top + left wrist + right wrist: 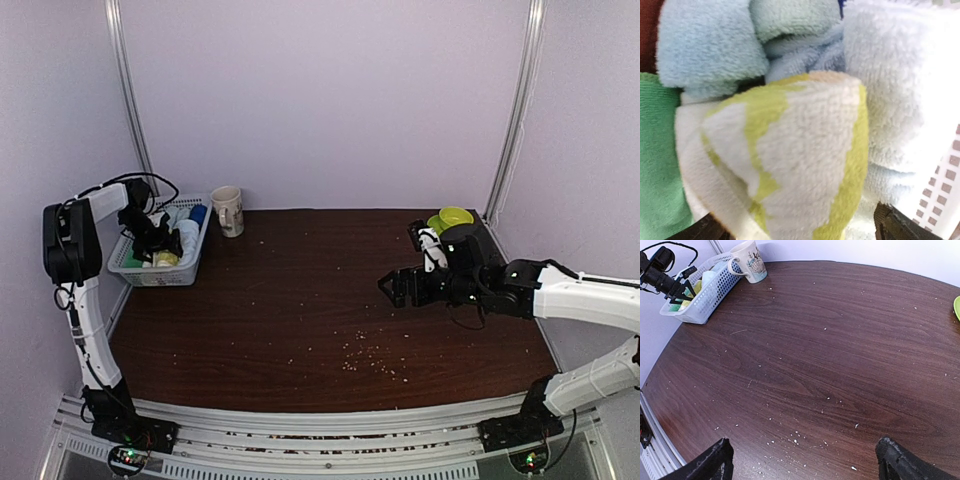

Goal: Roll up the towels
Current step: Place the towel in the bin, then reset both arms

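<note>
My left gripper is down inside the white basket at the table's far left. In the left wrist view its fingers stand wide apart, one on each side of the yellow-green towel with white print, which fills the gap between them. The pale blue-white towel is bunched right behind and beside it. My left gripper is open around the towel. My right gripper hovers open and empty over the bare table at the right.
The basket also holds a light blue cloth and a green cloth. A printed mug stands right of the basket. Green bowls sit at the far right. Crumbs dot the dark wooden table.
</note>
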{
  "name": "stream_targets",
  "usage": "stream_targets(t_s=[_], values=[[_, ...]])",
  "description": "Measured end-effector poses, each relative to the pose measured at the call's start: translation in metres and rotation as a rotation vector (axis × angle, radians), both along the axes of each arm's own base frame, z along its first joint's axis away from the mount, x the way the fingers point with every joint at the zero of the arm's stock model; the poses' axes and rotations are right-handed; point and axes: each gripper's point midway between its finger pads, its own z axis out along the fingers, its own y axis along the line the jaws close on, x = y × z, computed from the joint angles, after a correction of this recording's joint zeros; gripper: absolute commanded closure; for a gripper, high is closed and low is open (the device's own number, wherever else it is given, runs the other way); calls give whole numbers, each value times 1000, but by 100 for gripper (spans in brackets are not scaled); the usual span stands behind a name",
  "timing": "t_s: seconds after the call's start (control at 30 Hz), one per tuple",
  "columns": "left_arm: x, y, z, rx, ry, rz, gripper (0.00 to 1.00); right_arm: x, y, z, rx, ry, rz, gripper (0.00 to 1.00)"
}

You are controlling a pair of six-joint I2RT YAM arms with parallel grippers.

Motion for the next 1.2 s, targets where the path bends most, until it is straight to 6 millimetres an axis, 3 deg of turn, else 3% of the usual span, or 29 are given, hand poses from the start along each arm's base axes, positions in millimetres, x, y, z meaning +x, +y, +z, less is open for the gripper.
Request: stream_targets(t_s=[0.3,0.6,0.73,1.2], values=[[5,18,28,97,-64,63,2,-1,1,0,4,4,8,0],[26,27,58,132,-177,96,2,-2,2,0,6,5,13,0],[30,27,55,131,-179,98,2,-2,2,0,7,6,14,0],[32,42,14,209,-100,125,2,-2,2,0,10,8,11,0]])
